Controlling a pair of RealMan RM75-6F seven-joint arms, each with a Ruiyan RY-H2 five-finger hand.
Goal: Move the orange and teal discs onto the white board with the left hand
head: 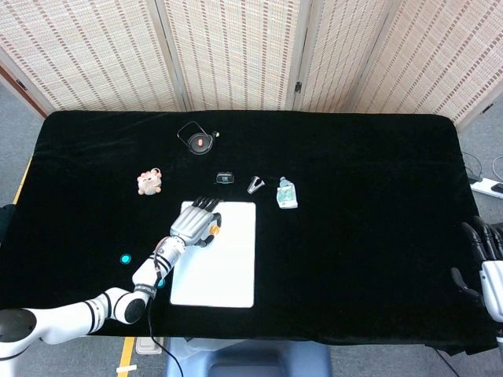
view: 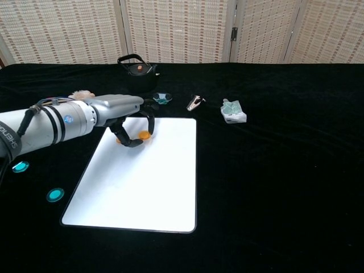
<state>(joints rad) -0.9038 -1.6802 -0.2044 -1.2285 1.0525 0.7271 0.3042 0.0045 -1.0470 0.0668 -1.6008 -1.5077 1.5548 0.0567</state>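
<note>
Left hand [view: 132, 122] curled over orange discs [view: 144, 135] on white board [view: 148, 176], grip unclear; teal discs [view: 55, 195] near-left, off board.

The only lettering that shows is on the left arm [view: 40, 122] in the chest view: dark capital letters run along the white casing at the far left edge of the picture, cut off by the frame, so that only something like "SHENG" can be made out. A small round blue mark sits on the same arm's grey forearm, too small to read. Nothing else carries legible text.
</note>
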